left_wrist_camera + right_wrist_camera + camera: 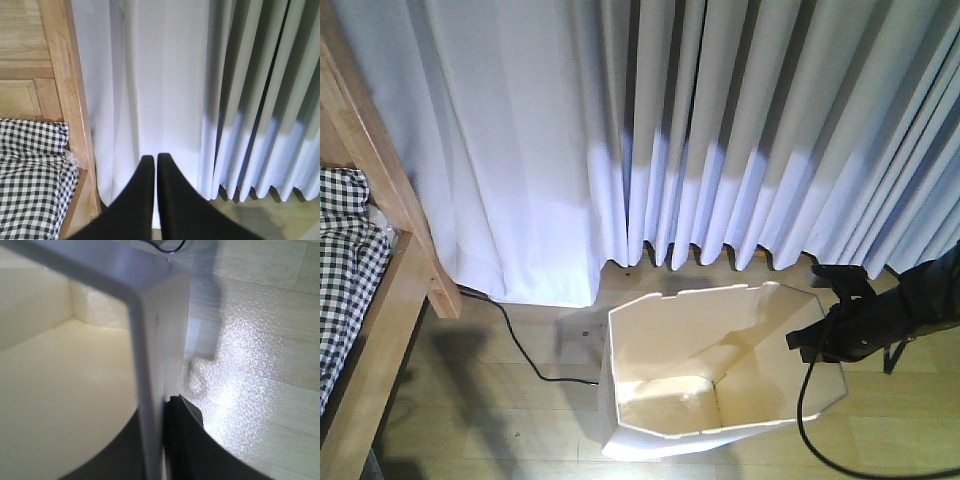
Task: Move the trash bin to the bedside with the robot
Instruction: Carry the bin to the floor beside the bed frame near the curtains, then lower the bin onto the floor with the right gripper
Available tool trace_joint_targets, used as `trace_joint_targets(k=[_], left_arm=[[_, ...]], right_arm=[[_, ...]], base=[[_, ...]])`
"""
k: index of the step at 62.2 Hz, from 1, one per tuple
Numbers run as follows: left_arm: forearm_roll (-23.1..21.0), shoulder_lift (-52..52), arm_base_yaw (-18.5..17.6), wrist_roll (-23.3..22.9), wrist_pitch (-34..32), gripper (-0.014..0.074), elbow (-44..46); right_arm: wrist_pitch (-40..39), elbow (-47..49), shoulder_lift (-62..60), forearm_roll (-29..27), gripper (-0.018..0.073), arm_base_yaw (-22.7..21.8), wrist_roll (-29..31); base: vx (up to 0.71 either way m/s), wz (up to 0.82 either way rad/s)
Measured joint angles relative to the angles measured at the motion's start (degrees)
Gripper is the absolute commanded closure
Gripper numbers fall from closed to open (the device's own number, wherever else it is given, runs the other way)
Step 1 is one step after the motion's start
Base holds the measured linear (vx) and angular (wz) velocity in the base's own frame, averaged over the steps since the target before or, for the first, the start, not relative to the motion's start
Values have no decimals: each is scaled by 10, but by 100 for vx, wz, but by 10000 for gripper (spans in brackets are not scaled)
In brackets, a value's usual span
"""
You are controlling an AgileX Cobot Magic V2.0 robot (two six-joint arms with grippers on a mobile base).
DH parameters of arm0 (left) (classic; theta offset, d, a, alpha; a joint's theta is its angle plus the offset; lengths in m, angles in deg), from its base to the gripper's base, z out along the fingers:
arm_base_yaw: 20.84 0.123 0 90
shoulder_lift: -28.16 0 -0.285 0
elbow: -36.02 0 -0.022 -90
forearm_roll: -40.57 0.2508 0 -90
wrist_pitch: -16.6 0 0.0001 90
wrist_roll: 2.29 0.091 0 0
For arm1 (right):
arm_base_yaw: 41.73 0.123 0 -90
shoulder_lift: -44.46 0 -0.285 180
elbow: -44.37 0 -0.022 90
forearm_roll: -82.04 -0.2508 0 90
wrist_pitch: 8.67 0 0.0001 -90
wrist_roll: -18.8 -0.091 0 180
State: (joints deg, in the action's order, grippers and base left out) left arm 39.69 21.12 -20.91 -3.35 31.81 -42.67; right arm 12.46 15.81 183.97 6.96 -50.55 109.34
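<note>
Right wrist view: right gripper (156, 427) astride trash bin (60, 390) rim.

Bedroom: checked bed (30, 185), white curtains (720, 120)

White pleated curtains (740, 130) fill the upper part of the frame, their hems reaching the pale wooden floor (490, 410). A thin black cord (517, 342) snakes across the floor at lower left.

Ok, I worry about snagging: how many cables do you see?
2: one cable runs from the bed to the bin; a second cable trails from the right arm. More may be hidden.
</note>
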Motion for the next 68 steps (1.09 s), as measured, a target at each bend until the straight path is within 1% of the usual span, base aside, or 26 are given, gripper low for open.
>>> trace_joint_targets(k=[8,13,20,29,36,56,68], left_arm=[[0,0,0,0,0,603,0],[0,0,0,0,0,603,0],[0,0,0,0,0,603,0],[0,0,0,0,0,603,0],[0,0,0,0,0,603,0],[0,0,0,0,0,603,0],[0,0,0,0,0,603,0]], right_arm=[[-3,40,43,-5,564,0,-10],[-15,67,70,-2,564,0,-35],[-36,106,107,17,562,0,-70],[-58,162,163,56,559,0,-103],[-60,199,208,81,559,-1,-130],[-30,312,323,165,549,0,-188],[-12,381,376,219,546,0,-234]], base=[[0,0],[0,0],[0,0],[0,0],[0,0],[0,0],[0,0]])
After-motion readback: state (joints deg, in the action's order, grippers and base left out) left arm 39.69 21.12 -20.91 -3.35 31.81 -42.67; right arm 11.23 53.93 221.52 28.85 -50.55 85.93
